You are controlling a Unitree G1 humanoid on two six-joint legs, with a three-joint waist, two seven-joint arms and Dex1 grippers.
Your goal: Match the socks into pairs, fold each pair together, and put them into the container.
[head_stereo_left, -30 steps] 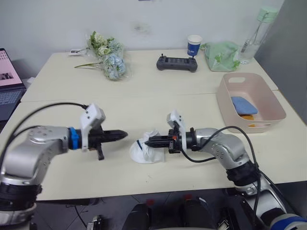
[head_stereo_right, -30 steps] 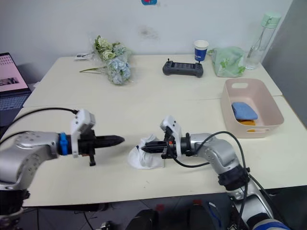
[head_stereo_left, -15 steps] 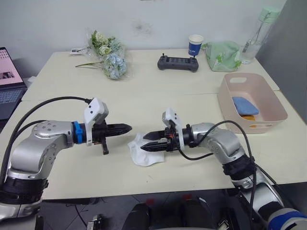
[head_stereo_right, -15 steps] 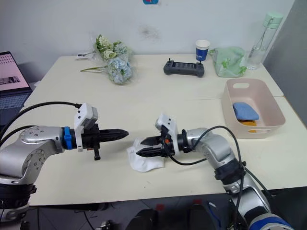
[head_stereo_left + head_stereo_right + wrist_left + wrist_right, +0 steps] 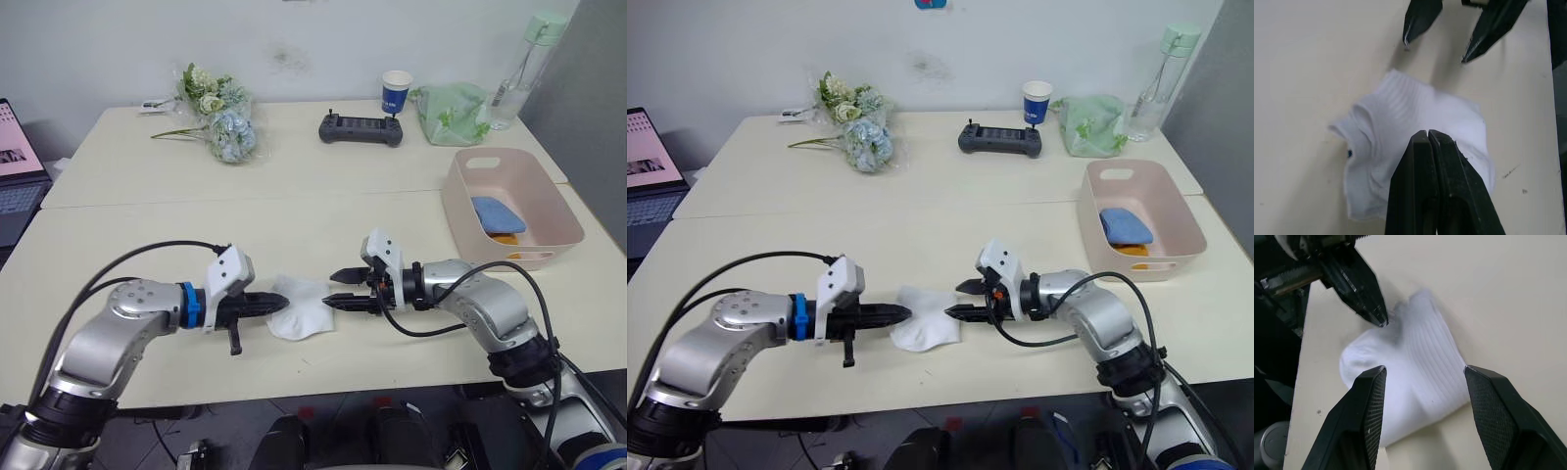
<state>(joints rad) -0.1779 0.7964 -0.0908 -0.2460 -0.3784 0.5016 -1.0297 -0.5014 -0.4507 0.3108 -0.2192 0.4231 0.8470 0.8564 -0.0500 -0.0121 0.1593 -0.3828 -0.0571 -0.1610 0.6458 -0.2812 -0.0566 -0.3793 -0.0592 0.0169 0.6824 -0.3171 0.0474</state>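
Left tool: fingers pressed together, tips moving just above the near-left edge of the white socks; we cannot tell whether any cloth is caught between them. The socks lie as one loose white bundle on the desk, front centre, ribbed cuffs partly overlapping.

Right tool: fingers spread wide, tips just beside the bundle's right edge, holding nothing.

Basket: far right on the desk, well apart from the bundle. A blue sock lies inside with an orange one showing under it.

Judgement: the white pair is the last to fold. To do it well, we would pin the left edge flat with the left tool, close the right tool on both layers at the cuff, and fold across toward the pinned side. Risk: catching a single layer would pull the pair apart.
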